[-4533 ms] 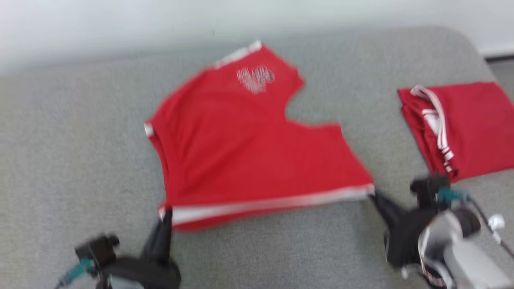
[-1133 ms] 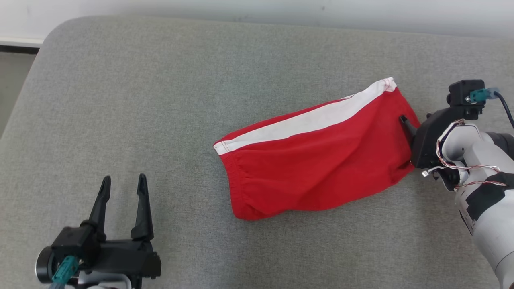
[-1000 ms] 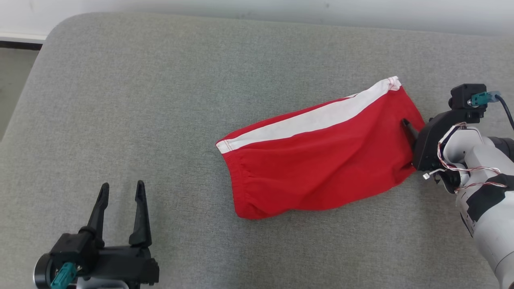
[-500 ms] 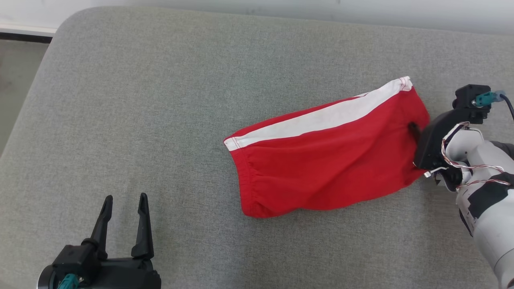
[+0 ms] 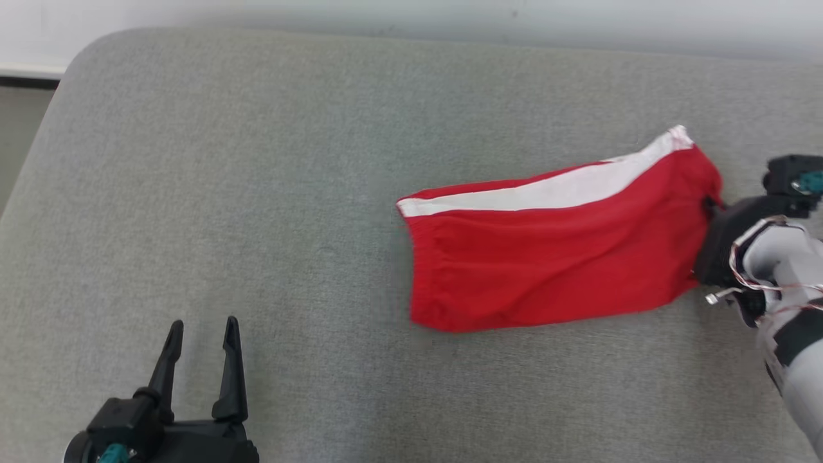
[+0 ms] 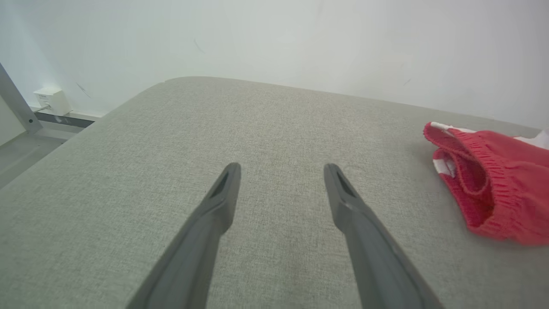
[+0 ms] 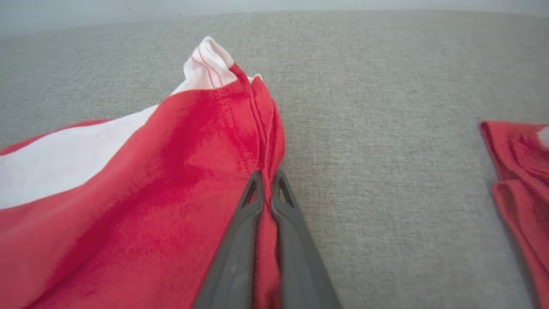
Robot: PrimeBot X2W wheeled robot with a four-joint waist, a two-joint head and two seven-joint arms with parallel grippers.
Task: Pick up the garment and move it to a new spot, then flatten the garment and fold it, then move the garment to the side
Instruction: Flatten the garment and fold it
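Right wrist view: right gripper point(image 7: 266, 182) jaws clamped on seamed edge of red garment point(image 7: 128, 171), laid on grey table top. Left gripper point(image 5: 202, 331) jaws spread wide, nothing held. Fabric judged light, limp; seams best gripped.

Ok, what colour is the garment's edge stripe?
The stripe is white on the red garment; head view shows it best.

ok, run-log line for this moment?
step: red garment folded, gripped for move aside | right gripper: shut on its edge | left gripper: open, empty | surface: grey table top | other red cloth: lying apart
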